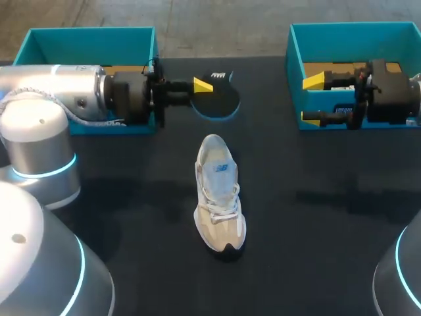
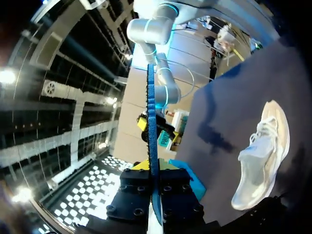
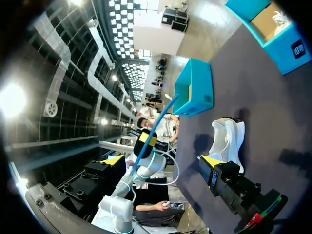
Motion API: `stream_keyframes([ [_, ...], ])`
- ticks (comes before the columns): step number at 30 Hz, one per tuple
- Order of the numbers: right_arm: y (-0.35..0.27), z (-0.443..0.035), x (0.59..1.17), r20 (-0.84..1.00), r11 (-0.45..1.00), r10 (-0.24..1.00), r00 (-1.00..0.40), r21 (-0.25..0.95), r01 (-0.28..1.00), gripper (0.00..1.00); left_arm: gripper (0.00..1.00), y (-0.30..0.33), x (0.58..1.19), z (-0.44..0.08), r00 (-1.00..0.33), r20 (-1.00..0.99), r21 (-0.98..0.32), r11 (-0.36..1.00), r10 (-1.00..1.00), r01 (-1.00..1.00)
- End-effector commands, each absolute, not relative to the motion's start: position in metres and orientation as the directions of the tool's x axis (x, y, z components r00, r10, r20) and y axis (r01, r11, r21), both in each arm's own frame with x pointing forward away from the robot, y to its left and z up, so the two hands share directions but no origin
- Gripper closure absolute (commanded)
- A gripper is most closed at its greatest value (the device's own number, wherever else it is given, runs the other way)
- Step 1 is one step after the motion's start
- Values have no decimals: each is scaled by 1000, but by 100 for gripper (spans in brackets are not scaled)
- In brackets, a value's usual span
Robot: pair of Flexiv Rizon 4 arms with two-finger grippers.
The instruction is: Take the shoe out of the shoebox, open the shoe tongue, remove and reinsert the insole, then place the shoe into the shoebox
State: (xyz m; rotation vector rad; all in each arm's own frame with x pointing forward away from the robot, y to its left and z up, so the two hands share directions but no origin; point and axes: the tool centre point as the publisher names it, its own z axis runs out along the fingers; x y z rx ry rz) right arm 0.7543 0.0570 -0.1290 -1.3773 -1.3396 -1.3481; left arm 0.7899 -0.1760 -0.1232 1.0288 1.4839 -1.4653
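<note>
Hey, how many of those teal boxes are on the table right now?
2. The left box stands at the far left corner of the table; the right box stands at its far right corner. No others show, and none seems hidden.

Shoe (image 1: 220, 197) is being supported mid-table (image 1: 316, 230), toe nearest the robot. Insole (image 1: 220, 100) is being held behind it by the left gripper (image 1: 200, 85), between left shoebox (image 1: 92, 36) and right shoebox (image 1: 355, 31). Right gripper (image 1: 310, 99) is being held over the latter.
</note>
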Motion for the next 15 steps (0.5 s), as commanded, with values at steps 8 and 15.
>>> stream_keyframes([
  [8,57,-129,754,980,-147,162,-114,138,979,0,100,-182,784,-130,-987,44,-998,49,156,-36],
  [15,57,-129,754,980,-147,162,-114,138,979,0,100,-179,782,-120,-925,339,-938,-18,173,-347],
])
